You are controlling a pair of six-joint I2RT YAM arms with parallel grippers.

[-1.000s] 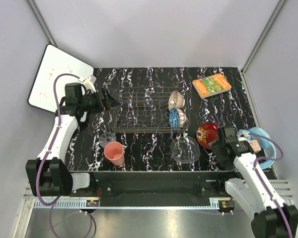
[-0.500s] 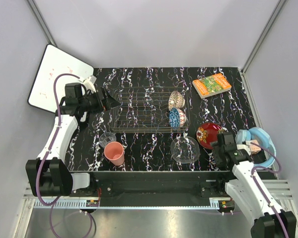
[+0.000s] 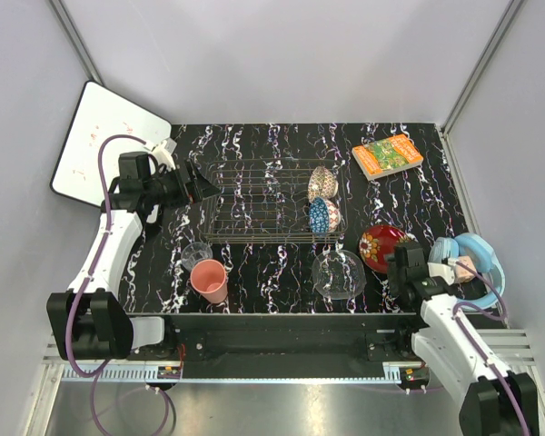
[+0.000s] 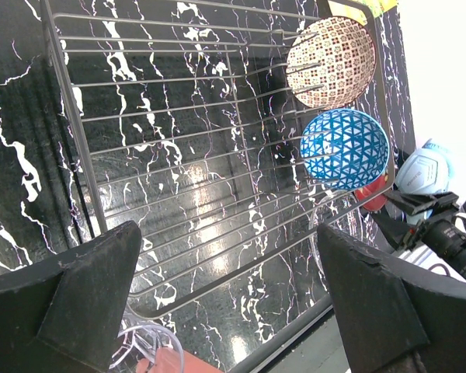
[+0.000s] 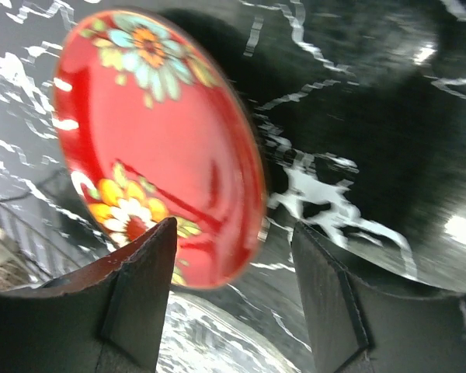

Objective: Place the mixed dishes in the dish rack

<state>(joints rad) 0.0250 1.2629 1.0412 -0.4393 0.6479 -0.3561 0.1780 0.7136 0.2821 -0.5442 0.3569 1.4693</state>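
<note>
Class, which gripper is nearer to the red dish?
Right. The right gripper is at the near edge of the red dish; the left gripper is far off, at the left end of the rack.

Blue bowl (image 4: pixel 344 149), tan-red bowl (image 4: pixel 330 62) in rack (image 4: pixel 74 128)

The black marbled counter (image 3: pixel 272 136) carries a wire rack (image 3: pixel 254 195) mid-way back, an orange-green book (image 3: pixel 387 155) at the far right, a red dish (image 3: pixel 379 245) and glass plate (image 3: pixel 338 274) front right, and a pink cup (image 3: pixel 209 280) just beside a small glass (image 3: pixel 197 253) front left.
</note>
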